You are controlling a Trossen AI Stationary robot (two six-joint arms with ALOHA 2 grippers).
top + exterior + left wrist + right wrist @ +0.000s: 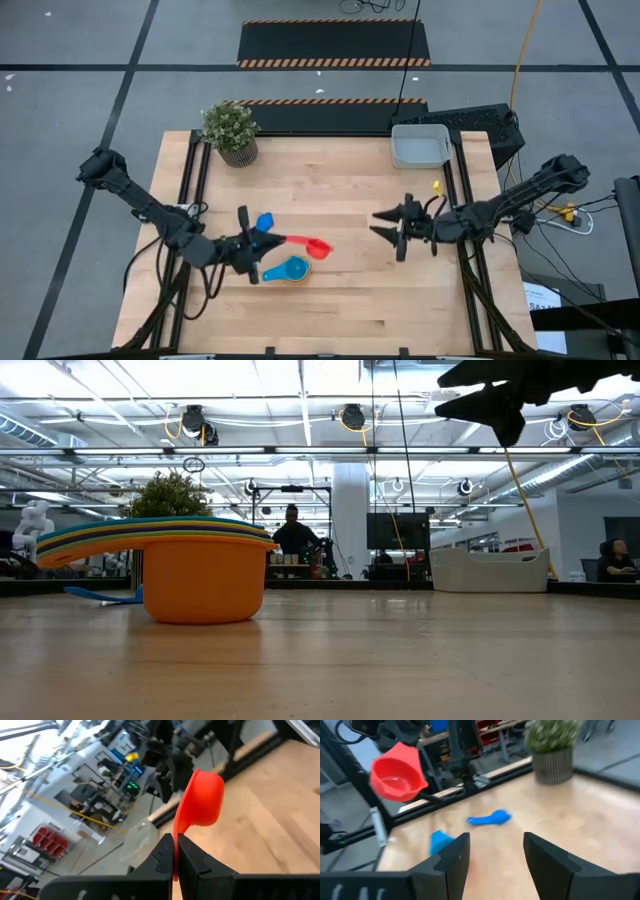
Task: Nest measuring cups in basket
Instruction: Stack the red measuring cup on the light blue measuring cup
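Above tabletop (350, 190): red cup (316, 246), bowl rightward.

Left arm reaches in from the table's left edge, forearm angled toward the middle; left gripper (262, 244) has its two fingers (192, 860) pinched together on the handle of the red cup (202, 800), holding it off the table. Right arm comes in from the right edge, roughly level, wrist pointing at the left arm. Right gripper (385, 224) is raised above the table, fingers (451, 860) spread apart, nothing between them.
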